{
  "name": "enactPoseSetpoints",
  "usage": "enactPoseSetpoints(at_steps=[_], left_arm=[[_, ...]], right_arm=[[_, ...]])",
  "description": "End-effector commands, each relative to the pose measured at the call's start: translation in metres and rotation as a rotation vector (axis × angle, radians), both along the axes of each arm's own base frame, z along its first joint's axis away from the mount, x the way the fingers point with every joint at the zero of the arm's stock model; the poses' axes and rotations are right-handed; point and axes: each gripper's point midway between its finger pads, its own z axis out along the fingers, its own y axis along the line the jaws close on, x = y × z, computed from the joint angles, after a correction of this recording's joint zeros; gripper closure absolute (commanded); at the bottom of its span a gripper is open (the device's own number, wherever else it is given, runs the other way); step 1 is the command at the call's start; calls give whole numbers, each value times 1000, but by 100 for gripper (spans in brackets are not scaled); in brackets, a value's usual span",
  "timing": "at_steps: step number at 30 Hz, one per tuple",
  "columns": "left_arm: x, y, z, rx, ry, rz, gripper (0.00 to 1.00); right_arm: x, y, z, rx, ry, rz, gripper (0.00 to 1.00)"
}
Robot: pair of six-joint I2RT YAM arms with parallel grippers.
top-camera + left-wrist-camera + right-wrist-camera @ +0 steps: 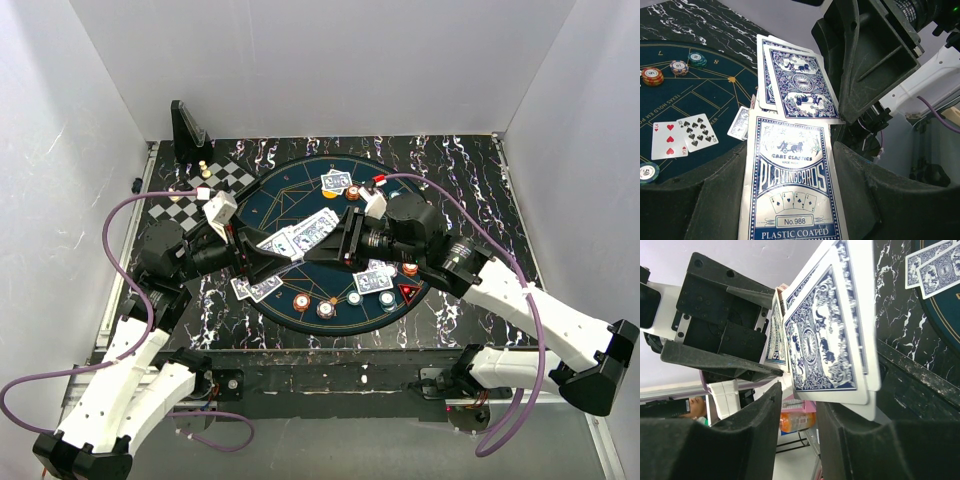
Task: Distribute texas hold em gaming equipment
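Left wrist view shows the left gripper (pixel 790 155) with its matte black fingers pinched on a glossy blue-and-white card box (pixel 790 200), a flat rectangle printed with ornate lettering. A few thin, stiff playing cards (pixel 800 85) with blue scrollwork backs fan out beyond its far end. The right gripper (pixel 820 410) brackets those cards with one angular finger against their edge; whether it clamps them cannot be told. Below lies a round dark blue mat (pixel 705 100) with gold lines. Two white face-up cards (pixel 684 137) lie flat on it, near striped round poker chips (pixel 652 76). The tabletop (pixel 470 170) is black with white marbling.
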Motion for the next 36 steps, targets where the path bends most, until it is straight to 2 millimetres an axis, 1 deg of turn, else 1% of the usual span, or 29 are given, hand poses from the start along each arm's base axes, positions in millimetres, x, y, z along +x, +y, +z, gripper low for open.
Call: enactPoseSetpoints(at_steps=[1, 9, 16, 18, 30, 32, 36], left_arm=[[6, 3, 10, -15, -54, 30, 100], [5, 4, 11, -14, -58, 33, 100], [6, 4, 11, -13, -55, 39, 100], [6, 5, 12, -13, -58, 41, 100], [7, 5, 10, -13, -50, 47, 100], [7, 6, 9, -12, -47, 49, 100], [7, 6, 10, -13, -48, 50, 100]], right_arm=[[2, 5, 17, 68, -25, -14, 61], [6, 1, 14, 52, -27, -50, 70], [5, 0, 14, 55, -27, -53, 85], [5, -1, 13, 54, -24, -54, 87], [1, -11, 13, 72, -25, -74, 97], [1, -12, 15, 76, -30, -78, 99], [1, -13, 24, 95, -57, -75, 99]])
